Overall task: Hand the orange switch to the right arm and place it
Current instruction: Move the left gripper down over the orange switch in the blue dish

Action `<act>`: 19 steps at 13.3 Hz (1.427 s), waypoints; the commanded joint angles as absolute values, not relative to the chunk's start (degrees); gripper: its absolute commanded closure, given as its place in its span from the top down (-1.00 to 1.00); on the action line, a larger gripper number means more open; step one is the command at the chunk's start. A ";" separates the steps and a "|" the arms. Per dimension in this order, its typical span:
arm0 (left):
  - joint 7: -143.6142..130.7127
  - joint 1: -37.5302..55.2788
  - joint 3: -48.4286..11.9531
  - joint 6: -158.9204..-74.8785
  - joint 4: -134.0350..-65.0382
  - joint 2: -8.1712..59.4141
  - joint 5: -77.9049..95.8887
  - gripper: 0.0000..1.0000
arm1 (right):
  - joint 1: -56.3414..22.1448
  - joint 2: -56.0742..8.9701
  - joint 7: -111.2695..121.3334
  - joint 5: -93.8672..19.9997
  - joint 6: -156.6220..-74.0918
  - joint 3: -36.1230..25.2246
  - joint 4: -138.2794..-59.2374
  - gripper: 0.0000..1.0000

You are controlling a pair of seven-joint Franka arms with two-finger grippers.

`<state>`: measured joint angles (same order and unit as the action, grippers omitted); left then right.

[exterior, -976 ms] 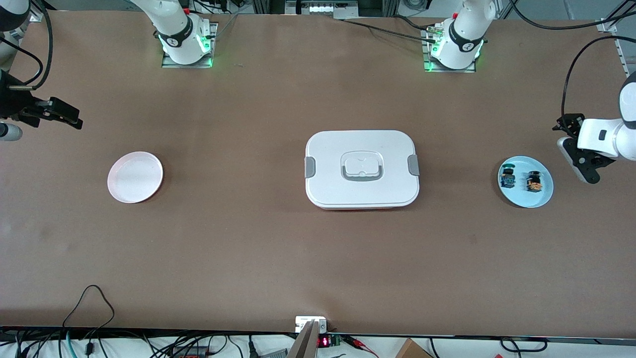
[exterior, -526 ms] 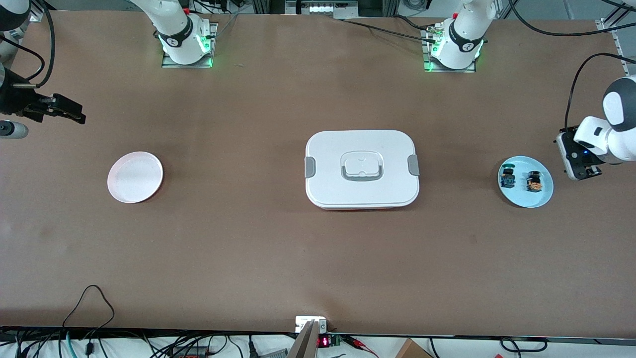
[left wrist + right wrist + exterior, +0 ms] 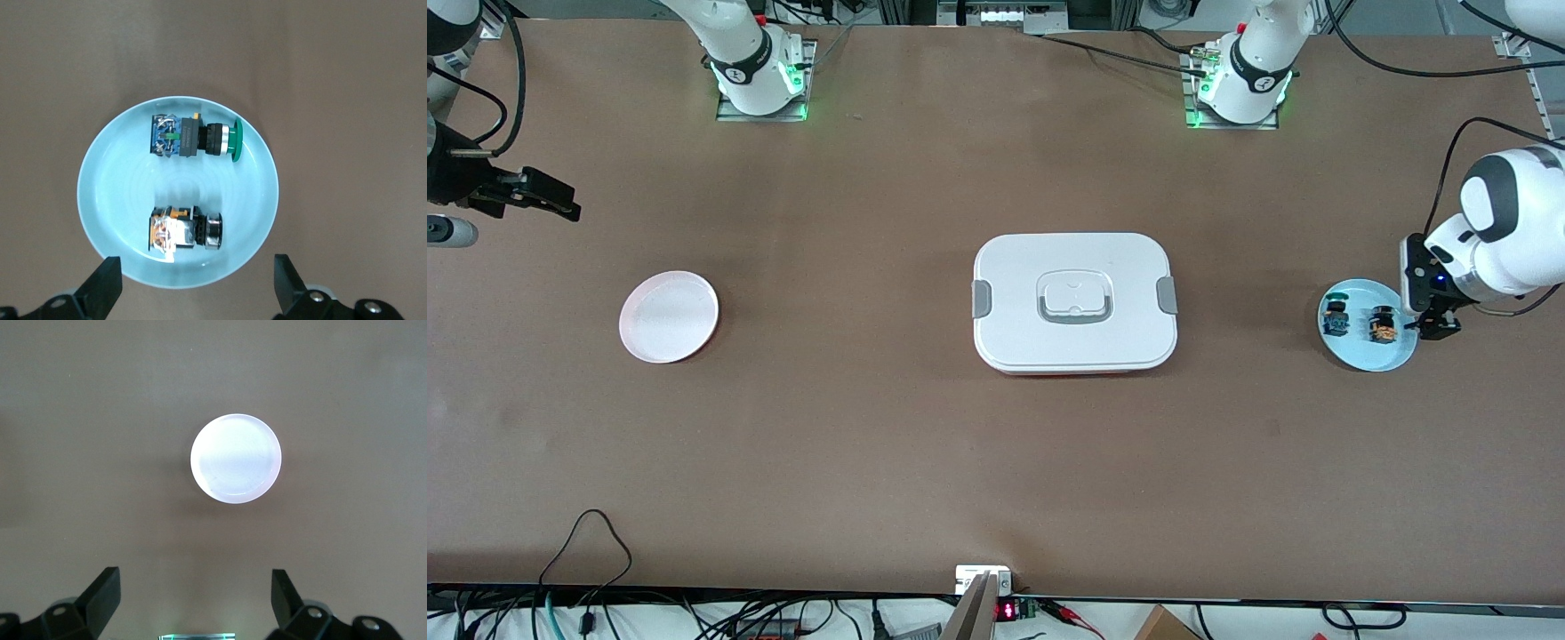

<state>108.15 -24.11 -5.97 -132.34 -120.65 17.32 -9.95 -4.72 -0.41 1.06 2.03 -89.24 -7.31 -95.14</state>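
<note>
Hovering over the blue plate (image 3: 100,200): left pincer (image 3: 193,290), wide open.

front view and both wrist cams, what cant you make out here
- White box: contents hidden by its shut lid, front view.
- Right end effector: arm cut off by the front view's edge.
- Orange switch: too small for detail in the front view; clearer in the left wrist view.

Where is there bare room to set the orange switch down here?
The pink plate holds nothing, and bare table runs between it and the white lidded box. The blue plate is crowded: the orange switch and blue-green switch lie there, left tool open over its edge.
</note>
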 commanded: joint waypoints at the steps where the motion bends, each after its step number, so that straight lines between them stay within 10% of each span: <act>1: 117.92 -26.80 -6.59 -135.87 -120.15 21.34 -6.87 1.00 | -4.75 0.00 1.49 1.14 -88.15 -7.38 -94.66 1.00; 19: 122.17 -28.83 -6.50 -140.80 -117.95 27.60 -0.44 1.00 | -4.83 0.09 1.58 1.05 -88.07 -7.21 -94.66 1.00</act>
<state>120.50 -28.51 -6.20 -140.69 -120.01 25.81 -1.99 -4.74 -0.40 1.07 2.00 -89.07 -7.27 -95.14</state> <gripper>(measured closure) 0.000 0.000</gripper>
